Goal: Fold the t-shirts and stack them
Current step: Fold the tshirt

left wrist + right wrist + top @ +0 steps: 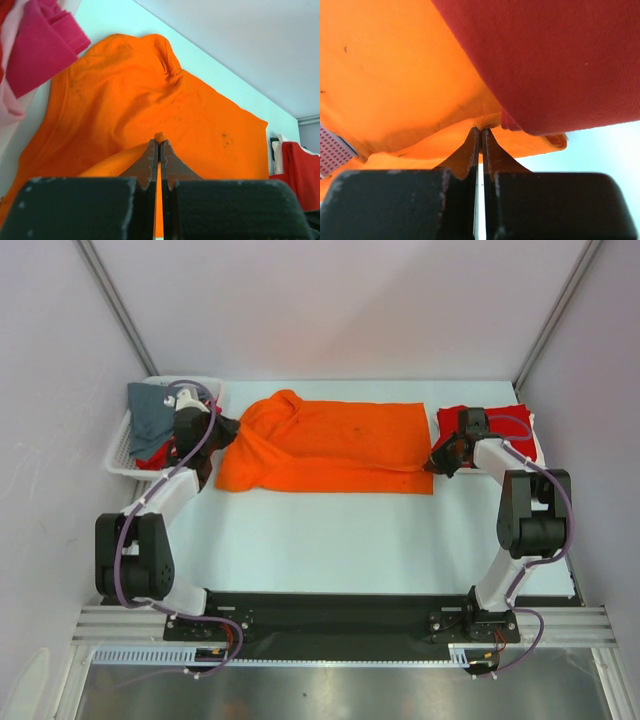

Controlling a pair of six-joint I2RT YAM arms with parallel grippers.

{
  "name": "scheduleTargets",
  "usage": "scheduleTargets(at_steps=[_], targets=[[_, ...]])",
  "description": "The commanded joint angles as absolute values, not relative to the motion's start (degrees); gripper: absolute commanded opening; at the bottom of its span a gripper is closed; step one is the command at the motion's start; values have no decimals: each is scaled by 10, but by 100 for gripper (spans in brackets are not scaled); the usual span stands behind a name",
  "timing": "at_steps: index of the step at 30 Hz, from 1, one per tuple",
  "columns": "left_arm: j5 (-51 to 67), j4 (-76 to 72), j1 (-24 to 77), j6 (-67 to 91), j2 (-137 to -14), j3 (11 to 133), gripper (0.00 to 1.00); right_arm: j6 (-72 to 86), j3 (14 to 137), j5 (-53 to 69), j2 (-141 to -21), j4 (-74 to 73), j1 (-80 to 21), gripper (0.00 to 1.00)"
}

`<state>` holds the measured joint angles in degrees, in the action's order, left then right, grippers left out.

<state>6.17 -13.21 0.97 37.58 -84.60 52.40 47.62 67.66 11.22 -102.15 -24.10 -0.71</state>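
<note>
The orange t-shirt (330, 445) lies across the far middle of the table (330, 540). Its long axis runs left to right, with the collar end pointing left toward the basket (118, 455) and the hem pointing right, just beside the folded red t-shirt (500, 430). The left fingers (150, 157) are pressed together on a small ridge of orange cloth at the collar-end edge. The right fingers (472, 147) pinch the hem near its near-right corner, tucked close under the red t-shirt's edge. With both ends gripped, the step in hand looks like a lengthwise fold or a straightening pull. To do it well, both arms should rise together and only a little, so the cloth between them comes taut without sagging. They should then travel at one pace, so the held edge lands parallel to the far edge. The right arm should draw clear of the red t-shirt first, or it may drag that one along. Release should come only once the cloth lies flat.
</note>
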Motion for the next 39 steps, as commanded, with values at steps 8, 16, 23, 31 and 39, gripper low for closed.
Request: scheduleTargets(at_steps=[8,16,23,31,39], targets=[[92,-178,8,358,-910,598,1,504,702,97,-1034,-219,-4,0],[106,-181,12,349,-974,647,1,514,706,84,-1039,-211,-4,0],[103,-171,19,342,-1019,692,1,515,717,70,-1045,-216,-4,0],[102,-163,27,342,-1051,731,1,516,726,45,-1052,-217,-8,0],[98,-155,30,338,-1090,761,1,512,733,37,-1068,-211,-11,8]])
